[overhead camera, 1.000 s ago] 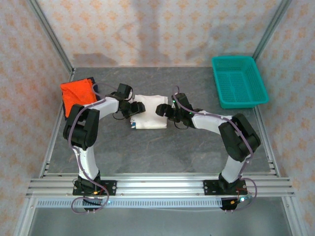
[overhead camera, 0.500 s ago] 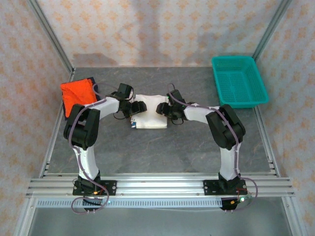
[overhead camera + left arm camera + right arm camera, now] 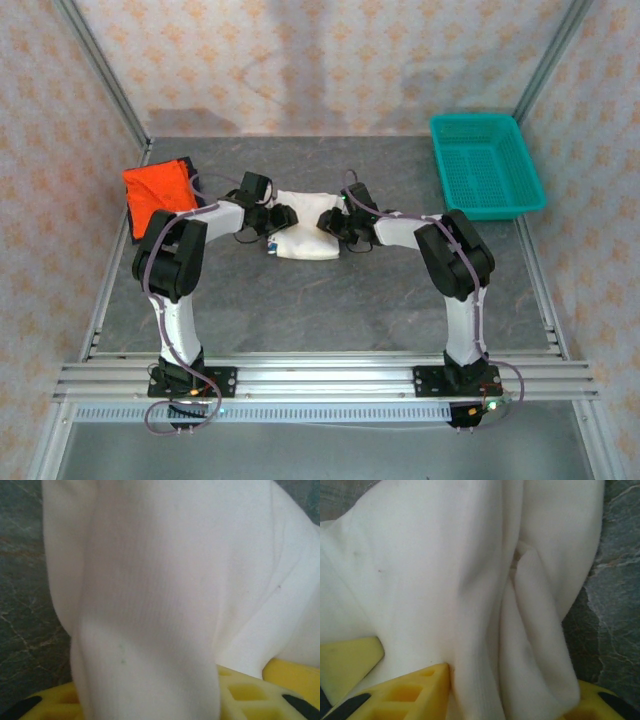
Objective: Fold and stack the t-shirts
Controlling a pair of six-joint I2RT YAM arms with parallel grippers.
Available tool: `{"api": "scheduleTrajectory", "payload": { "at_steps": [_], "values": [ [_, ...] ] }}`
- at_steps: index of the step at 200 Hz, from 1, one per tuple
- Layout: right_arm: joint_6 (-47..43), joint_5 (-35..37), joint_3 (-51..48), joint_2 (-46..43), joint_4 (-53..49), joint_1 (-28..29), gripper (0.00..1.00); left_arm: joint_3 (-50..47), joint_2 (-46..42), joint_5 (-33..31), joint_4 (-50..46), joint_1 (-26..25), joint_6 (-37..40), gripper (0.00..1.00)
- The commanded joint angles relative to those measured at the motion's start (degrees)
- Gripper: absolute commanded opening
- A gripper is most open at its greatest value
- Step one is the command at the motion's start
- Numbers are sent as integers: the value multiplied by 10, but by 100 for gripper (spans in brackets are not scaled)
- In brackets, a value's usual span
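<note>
The white t-shirt [image 3: 304, 232] lies folded at mid-table, its near edge bunched and rounded. My left gripper [image 3: 282, 216] holds its left side and my right gripper [image 3: 329, 220] its right side. In the left wrist view white cloth [image 3: 165, 580] runs down between the yellow fingers [image 3: 250, 695], shut on it. The right wrist view shows creased white cloth [image 3: 445, 570] pinched between yellow fingers [image 3: 410, 690]. The orange t-shirt [image 3: 156, 193] lies folded at the left edge, with a sliver of the navy t-shirt [image 3: 194, 180] beside it. The white shirt's print is mostly hidden.
A teal mesh basket [image 3: 486, 165] stands at the back right corner. Metal frame rails [image 3: 320, 378] run along the table's near edge and sides. Dark grey tabletop [image 3: 320, 300] lies bare in front of the shirt.
The white shirt's near edge has drawn up and rounded between the two grippers. The right arm's elbow swung in toward the left; both grippers closed in on the cloth.
</note>
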Motion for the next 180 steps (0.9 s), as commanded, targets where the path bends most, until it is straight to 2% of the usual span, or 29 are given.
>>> {"api": "scheduleTrajectory", "payload": {
  "at_steps": [1,25,36,45,71,91,106,129,180],
  "values": [
    [4,-21,-14,11,15,9,39,7,23,12,-15,-13,4,26],
    [-1,-21,-15,1,16,9,39,4,22,10,-15,-13,7,0],
    [-3,-21,-17,-6,18,9,40,3,21,10,-14,-13,11,0],
    [-9,-20,-21,-17,23,8,46,4,19,8,-16,-14,16,0],
    [-39,12,-46,-66,29,5,77,9,-3,-29,-47,-14,62,0],
    [-68,51,-76,-112,38,1,88,24,-23,-67,-91,-13,112,0],
    [-96,69,-91,-139,34,0,93,33,-51,-92,-118,-13,146,0],
    [-125,76,-107,-169,32,1,94,45,-82,-127,-144,-13,182,0],
    [-191,27,-116,-191,69,20,94,79,-114,-201,-180,-13,241,0]
  ]
}}
